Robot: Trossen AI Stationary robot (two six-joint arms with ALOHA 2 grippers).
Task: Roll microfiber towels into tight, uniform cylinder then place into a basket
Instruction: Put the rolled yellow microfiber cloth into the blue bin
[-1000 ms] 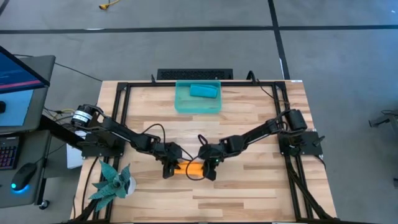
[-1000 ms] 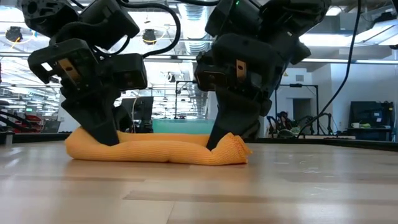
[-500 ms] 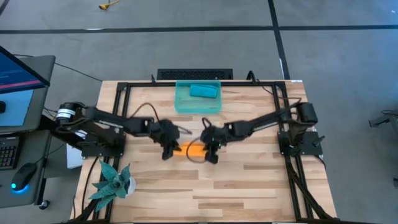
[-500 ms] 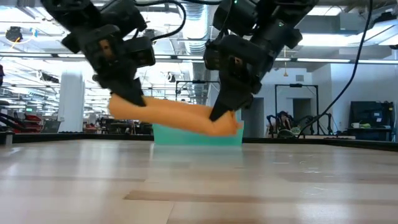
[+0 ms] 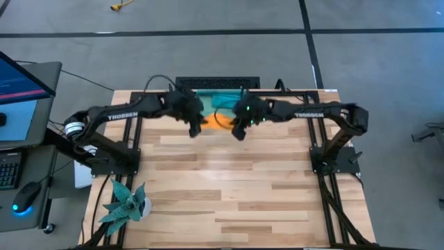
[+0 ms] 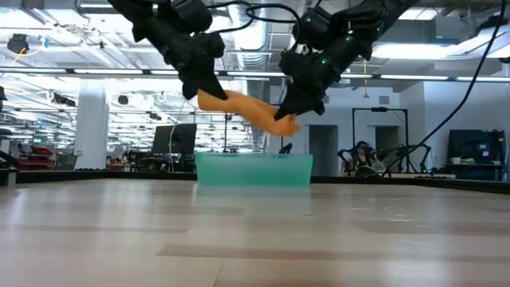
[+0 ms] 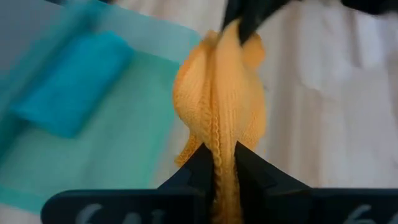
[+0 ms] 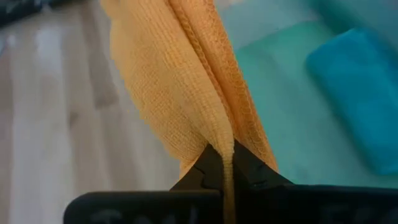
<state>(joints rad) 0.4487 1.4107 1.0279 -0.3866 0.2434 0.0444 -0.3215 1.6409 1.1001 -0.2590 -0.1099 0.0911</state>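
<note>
Knitted orange towel (image 6: 239, 108), rolled into one sagging cylinder, hangs clamped between left gripper (image 5: 195, 123) and right gripper (image 5: 239, 128). One teal roll (image 5: 225, 101) lies in the single translucent basket (image 6: 253, 170).

A green spiky plant (image 5: 123, 203) stands at the lower left of the wooden table (image 5: 229, 187). At the left edge of the high view are a monitor (image 5: 21, 76), a keyboard (image 5: 8, 170) and a mouse (image 5: 26, 196). A black frame (image 5: 135, 128) borders the table.

Orange towel (image 6: 243, 109), teal basket (image 6: 253, 170)
</note>
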